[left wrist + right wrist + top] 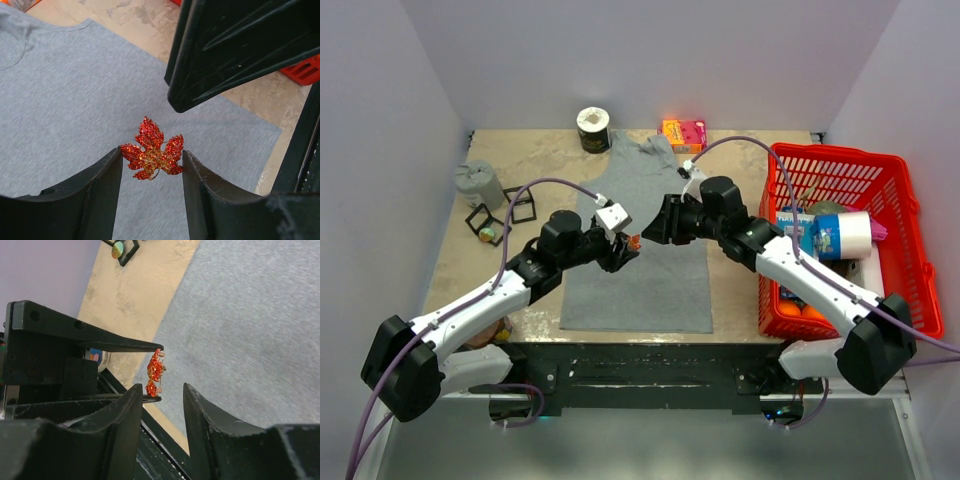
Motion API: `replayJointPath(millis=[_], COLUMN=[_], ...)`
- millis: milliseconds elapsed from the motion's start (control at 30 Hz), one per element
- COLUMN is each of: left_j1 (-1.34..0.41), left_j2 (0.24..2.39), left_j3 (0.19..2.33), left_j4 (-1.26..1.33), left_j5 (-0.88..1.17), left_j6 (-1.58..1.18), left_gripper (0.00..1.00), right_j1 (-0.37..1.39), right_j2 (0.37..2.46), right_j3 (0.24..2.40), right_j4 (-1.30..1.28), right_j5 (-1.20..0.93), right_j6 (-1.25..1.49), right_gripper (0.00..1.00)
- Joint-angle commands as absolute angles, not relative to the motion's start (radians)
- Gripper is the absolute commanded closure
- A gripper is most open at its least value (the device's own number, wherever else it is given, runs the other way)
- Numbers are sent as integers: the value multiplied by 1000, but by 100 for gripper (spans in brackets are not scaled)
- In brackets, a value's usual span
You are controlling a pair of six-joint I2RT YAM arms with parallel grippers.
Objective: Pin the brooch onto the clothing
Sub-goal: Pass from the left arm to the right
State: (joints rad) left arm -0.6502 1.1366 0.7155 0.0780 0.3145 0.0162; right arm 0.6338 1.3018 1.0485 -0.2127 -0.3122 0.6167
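Note:
The brooch (pixel 152 151) is a sparkly orange-red leaf-shaped pin. My left gripper (pixel 152 161) is shut on it by its edges and holds it above the clothing (pixel 75 100), a flat grey tank top. In the top view the brooch (pixel 635 241) sits between both grippers over the clothing (pixel 650 270). My right gripper (pixel 161 390) is open and empty, its fingers right beside the brooch (pixel 155 371), which shows edge-on with its pin back. The right gripper's fingers (pixel 240 50) loom just beyond the brooch in the left wrist view.
A red basket (pixel 880 190) with bottles and fruit stands at the right. A roll (pixel 593 128) and a pink-orange box (pixel 684 134) lie at the back. A grey cup (pixel 480 183) and black frames (pixel 492 222) are at the left.

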Motion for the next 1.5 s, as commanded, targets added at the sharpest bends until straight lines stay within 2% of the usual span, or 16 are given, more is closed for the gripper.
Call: replayJointPath(millis=[0, 1067, 1167, 1300, 1333, 1400, 1467], left_j1=[-661, -675, -675, -675, -675, -676, -675], left_j2=[1120, 1108, 1109, 1104, 1103, 1098, 1089], left_j3=[709, 703, 704, 704, 704, 706, 706], left_j4=[141, 143, 143, 143, 143, 143, 149], left_j5=[364, 361, 360, 356, 354, 351, 351], left_j6=[51, 58, 57, 55, 54, 49, 25], left_gripper=[67, 67, 67, 66, 61, 59, 48], right_j1=[637, 652, 653, 652, 653, 653, 652], right_j2=[1308, 1384, 1382, 1378, 1376, 1371, 1359], right_j3=[1051, 1017, 1005, 988, 986, 983, 979], right_j4=[-138, -57, -22, -3, 20, 20, 21], right_j5=[-362, -417, -449, -476, -482, -482, -483], right_j6=[617, 644, 664, 680, 681, 680, 681], right_gripper=[60, 71, 78, 96, 100, 100, 100])
